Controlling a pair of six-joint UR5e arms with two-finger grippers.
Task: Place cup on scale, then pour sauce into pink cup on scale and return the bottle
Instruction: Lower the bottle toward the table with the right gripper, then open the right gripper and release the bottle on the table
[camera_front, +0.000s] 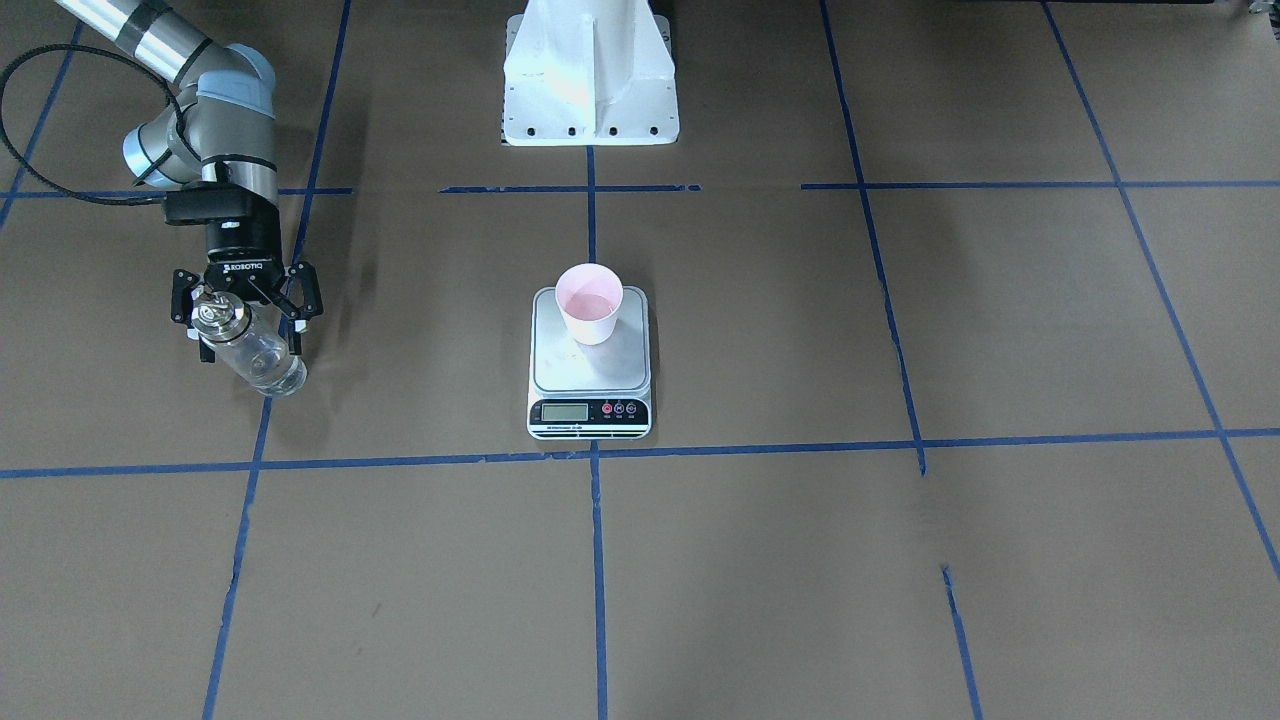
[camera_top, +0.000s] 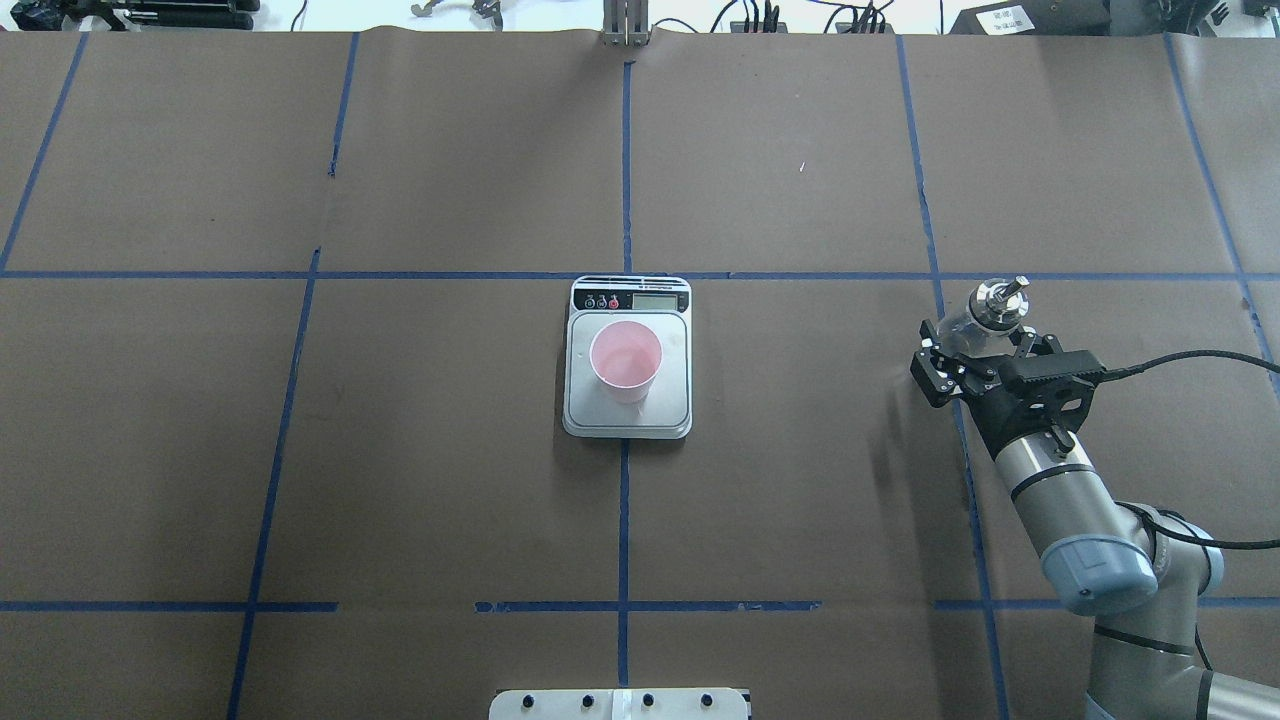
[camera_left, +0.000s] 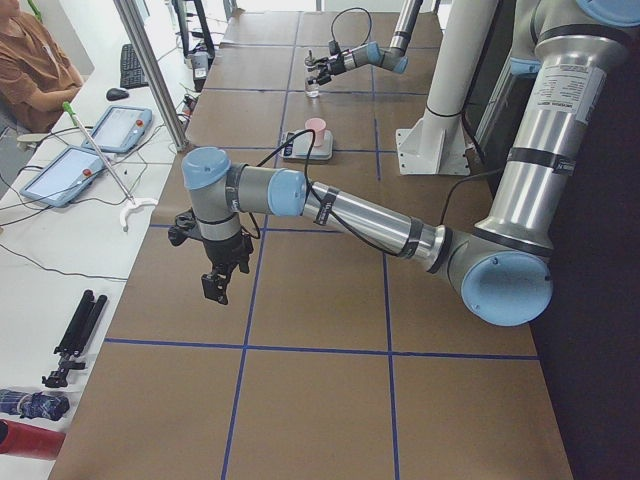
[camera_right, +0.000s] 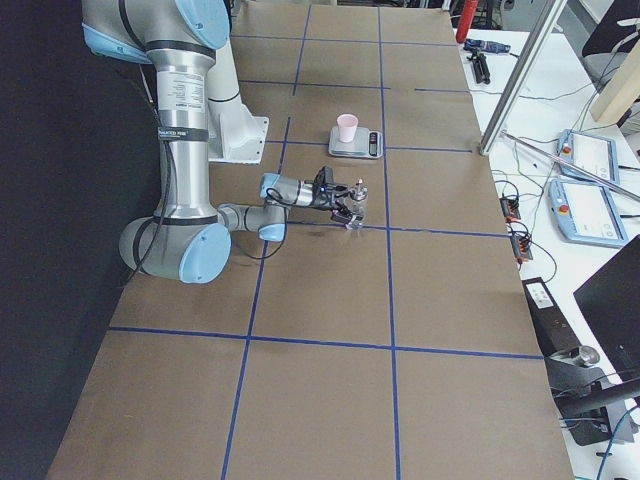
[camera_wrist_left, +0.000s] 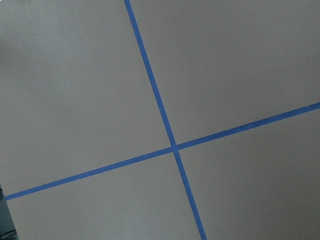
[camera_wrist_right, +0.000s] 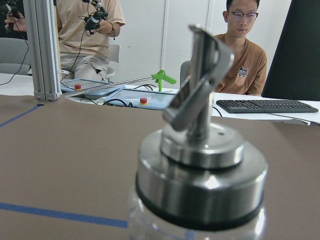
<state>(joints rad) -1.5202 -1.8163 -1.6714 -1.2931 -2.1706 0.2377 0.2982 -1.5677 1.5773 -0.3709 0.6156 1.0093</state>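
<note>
Fingers (camera_front: 205, 345) of my right gripper (camera_front: 245, 318) clamp the bottle (camera_front: 250, 350), upright, base probably near the tabletop (camera_front: 800, 560). Cup (camera_front: 589, 303) sits on scale (camera_front: 589, 355), well apart toward my left. Left gripper (camera_left: 216, 278) idle; it's open.

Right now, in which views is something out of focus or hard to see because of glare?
Right wrist view: the bottle cap fills the frame and is soft, with bright highlights on the metal; the people behind are sharper. Front-facing view: the robot base is overexposed white. Overhead view: the scale display is too small to read.
</note>
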